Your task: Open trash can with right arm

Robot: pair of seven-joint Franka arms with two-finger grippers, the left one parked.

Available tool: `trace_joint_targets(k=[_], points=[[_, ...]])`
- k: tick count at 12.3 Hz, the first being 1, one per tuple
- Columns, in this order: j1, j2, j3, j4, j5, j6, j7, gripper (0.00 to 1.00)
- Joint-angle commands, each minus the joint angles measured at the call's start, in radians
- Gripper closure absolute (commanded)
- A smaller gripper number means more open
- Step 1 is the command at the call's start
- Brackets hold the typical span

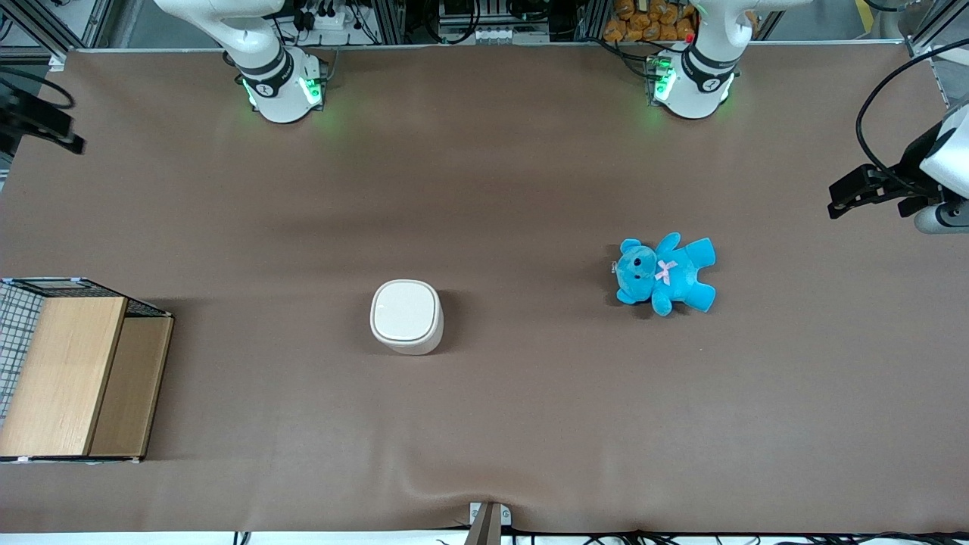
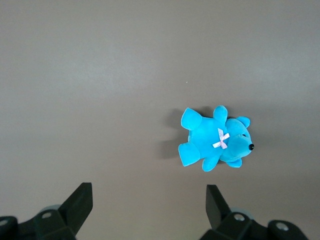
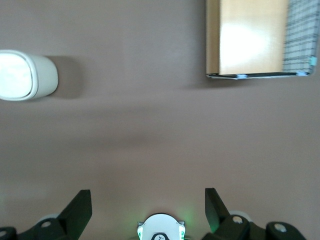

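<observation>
The trash can (image 1: 406,316) stands a little left of and below the middle of the front view, upright on the brown table cover (image 1: 484,409), its flat lid down and flush in its inset rim. Nothing touches it. The blue teddy bear (image 1: 665,273) lies well apart from it, toward the parked arm's end of the table and slightly farther from the front camera, flat on its back with a pink bow at its neck. The wooden-panelled wire box (image 1: 72,371) sits at the lower left edge of that picture, at the working arm's end.

The right arm (image 1: 253,45) rises from its base at the upper left, green lights glowing. Its gripper (image 3: 147,207) hangs high above the table, well clear of the trash can (image 3: 25,75), fingers (image 3: 80,205) spread wide with nothing between them.
</observation>
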Motion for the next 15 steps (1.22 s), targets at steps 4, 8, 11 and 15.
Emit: trace_joint_targets(k=[4,8,11,15], points=[[0.209,0.13,-0.004,0.027,0.029,0.029,0.195,0.71],[0.309,0.23,-0.004,0.027,0.034,0.168,0.28,1.0],[0.378,0.317,-0.004,0.022,0.04,0.284,0.342,1.0],[0.46,0.408,-0.004,0.018,0.04,0.391,0.465,1.0]])
